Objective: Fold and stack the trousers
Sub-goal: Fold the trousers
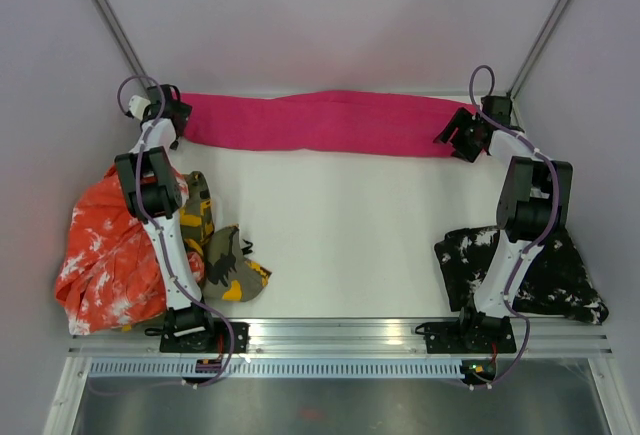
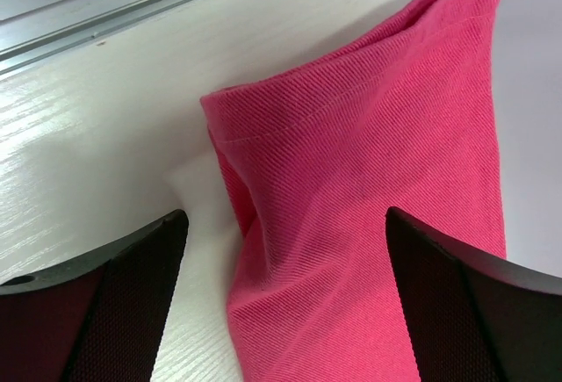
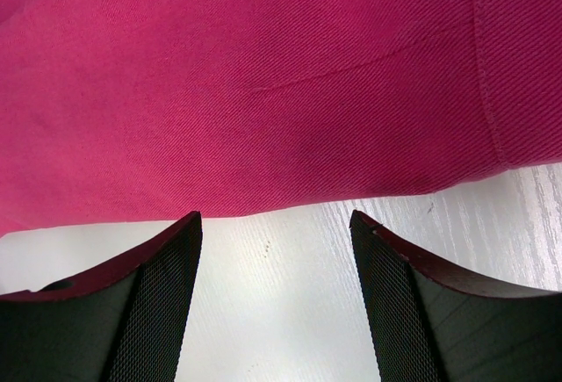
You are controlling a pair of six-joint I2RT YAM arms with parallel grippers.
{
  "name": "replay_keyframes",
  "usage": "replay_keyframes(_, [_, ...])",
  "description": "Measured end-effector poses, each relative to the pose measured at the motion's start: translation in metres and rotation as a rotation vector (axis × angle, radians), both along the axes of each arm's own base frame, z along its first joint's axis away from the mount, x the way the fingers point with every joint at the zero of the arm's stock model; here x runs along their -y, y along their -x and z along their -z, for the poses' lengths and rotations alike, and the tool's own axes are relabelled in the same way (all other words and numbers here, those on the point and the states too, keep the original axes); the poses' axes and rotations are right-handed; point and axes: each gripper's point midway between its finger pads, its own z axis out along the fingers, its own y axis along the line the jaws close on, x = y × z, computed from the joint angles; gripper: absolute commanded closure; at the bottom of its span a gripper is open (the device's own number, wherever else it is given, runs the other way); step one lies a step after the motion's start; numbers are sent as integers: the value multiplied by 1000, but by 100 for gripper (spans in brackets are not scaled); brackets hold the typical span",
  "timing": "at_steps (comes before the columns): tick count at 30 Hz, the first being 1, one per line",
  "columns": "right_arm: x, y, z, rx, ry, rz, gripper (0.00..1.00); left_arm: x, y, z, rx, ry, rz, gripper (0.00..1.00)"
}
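Note:
The magenta-pink trousers [image 1: 320, 122] lie as a long folded strip across the far edge of the table. My left gripper [image 1: 166, 115] is at the strip's left end. In the left wrist view it [image 2: 285, 215] stands open, with the hemmed end of the pink cloth [image 2: 369, 162] lying loose on the table between its fingers. My right gripper [image 1: 466, 136] is at the strip's right end. In the right wrist view it [image 3: 274, 217] is open over bare table, its fingertips just short of the pink cloth's [image 3: 263, 83] near edge, with nothing held.
Orange-white mottled trousers [image 1: 105, 255] are heaped at the near left, with an olive-yellow camouflage pair [image 1: 228, 260] beside them. Black trousers with white splatters [image 1: 550, 273] lie at the near right. A metal rail [image 1: 340, 333] runs along the near edge, and walls close in the far side.

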Motion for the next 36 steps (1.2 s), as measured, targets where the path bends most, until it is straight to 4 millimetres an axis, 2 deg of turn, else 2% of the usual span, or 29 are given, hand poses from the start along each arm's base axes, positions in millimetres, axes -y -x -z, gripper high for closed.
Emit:
replay_keyframes(4, [-1,0,0,1,0,-3,25,-3,-2,2,-25,17,4,2])
replay_keyframes(8, [-3,0,1,-2,0,-5,25,-6,-22,0,-15,51,31,5])
replay_keyframes(10, [-3,0,4,-8,-1,-5,25,-5,-26,1,-15,63,43,7])
replay_keyframes(13, [-3,1,9,-19,-2,-4,25,-3,-25,3,-29,71,50,19])
replay_keyframes(17, [-3,1,12,-24,-1,-4,25,-1,-26,8,-46,83,72,61])
replay_keyframes(19, [-3,1,13,-27,1,-3,25,1,-30,15,-49,90,94,72])
replay_keyframes(20, [-3,1,14,-29,3,-1,26,2,-32,15,-46,92,104,87])
replay_keyframes(21, [-3,1,14,-30,6,0,25,4,-33,15,-42,96,114,96])
replay_keyframes(31, [0,5,17,-52,20,10,26,5,-39,12,-10,66,177,98])
replay_keyframes(34, [-2,5,18,-53,22,7,26,4,-37,5,-9,11,214,98])
replay_keyframes(36, [-6,5,17,-53,23,0,26,4,-36,-8,-3,-46,248,98])
